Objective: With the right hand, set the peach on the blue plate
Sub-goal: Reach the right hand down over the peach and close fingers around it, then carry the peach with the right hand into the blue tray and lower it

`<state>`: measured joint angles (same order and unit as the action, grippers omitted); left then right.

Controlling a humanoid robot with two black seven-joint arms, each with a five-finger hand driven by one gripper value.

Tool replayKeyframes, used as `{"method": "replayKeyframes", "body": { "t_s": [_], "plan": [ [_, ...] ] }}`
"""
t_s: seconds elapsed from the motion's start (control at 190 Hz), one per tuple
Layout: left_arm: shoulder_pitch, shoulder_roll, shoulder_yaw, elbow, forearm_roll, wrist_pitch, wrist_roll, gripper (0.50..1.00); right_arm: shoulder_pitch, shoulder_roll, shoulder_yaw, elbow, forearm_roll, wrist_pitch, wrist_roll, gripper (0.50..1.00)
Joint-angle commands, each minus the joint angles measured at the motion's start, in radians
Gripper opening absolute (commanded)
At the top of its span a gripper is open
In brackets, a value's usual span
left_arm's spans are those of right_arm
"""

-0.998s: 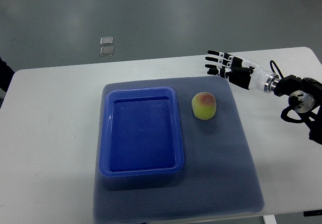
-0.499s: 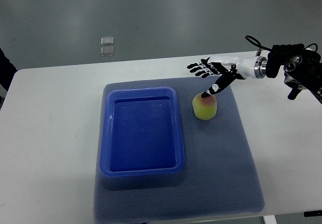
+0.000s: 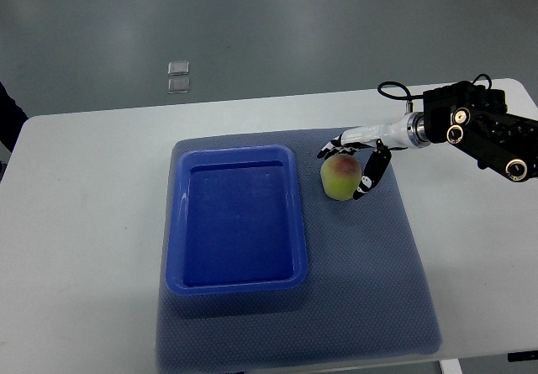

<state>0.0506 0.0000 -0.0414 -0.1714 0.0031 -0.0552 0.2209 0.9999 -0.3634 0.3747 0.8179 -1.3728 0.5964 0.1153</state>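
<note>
While the right arm reaches in over the white tabletop (image 3: 84,189), we log the right robot hand (image 3: 353,162) at the peach (image 3: 340,176). Fingers (image 3: 329,149) are spread over the far side of the fruit, thumb (image 3: 371,175) hangs down its right flank; whether they actually touch we cannot tell, grip not closed. Peach: yellow-green w/ red blush on top, sitting upright on the gray-blue mat (image 3: 353,290), just right of the blue plate (image 3: 235,283), not touching it. Plate is a rectangular tray w/ raised rim, resting on the left half of the same mat, nothing inside. Black wrist housing w/ cable sits well right of the peach, above the tabletop's right end. Two small clear squares (image 3: 178,76) lie on the floor beyond the tabletop, far side of the plate.
</note>
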Motion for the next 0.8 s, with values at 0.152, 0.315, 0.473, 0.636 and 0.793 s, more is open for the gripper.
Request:
{"method": "replayKeyframes", "body": {
  "t_s": [0.152,0.315,0.473,0.636,0.793],
  "plan": [
    [0.000,0.000,0.000,0.000,0.000,-0.006,0.000,1.000,-0.009,0.006,-0.011,0.000,0.000,-0.047,0.017,0.814],
    [0.000,0.000,0.000,0.000,0.000,-0.006,0.000,1.000,-0.012,0.004,-0.011,0.000,-0.003,-0.058,0.024,0.617],
    [0.000,0.000,0.000,0.000,0.000,-0.006,0.000,1.000,0.008,-0.009,0.004,0.000,0.012,-0.064,0.053,0.613],
    [0.002,0.000,0.000,-0.002,0.000,-0.009,0.000,1.000,0.072,-0.008,0.009,0.017,0.049,-0.059,0.118,0.621],
    [0.000,0.000,0.000,-0.002,0.000,-0.009,-0.002,1.000,0.078,0.064,0.009,0.049,0.104,-0.070,0.129,0.641]
  ]
}}
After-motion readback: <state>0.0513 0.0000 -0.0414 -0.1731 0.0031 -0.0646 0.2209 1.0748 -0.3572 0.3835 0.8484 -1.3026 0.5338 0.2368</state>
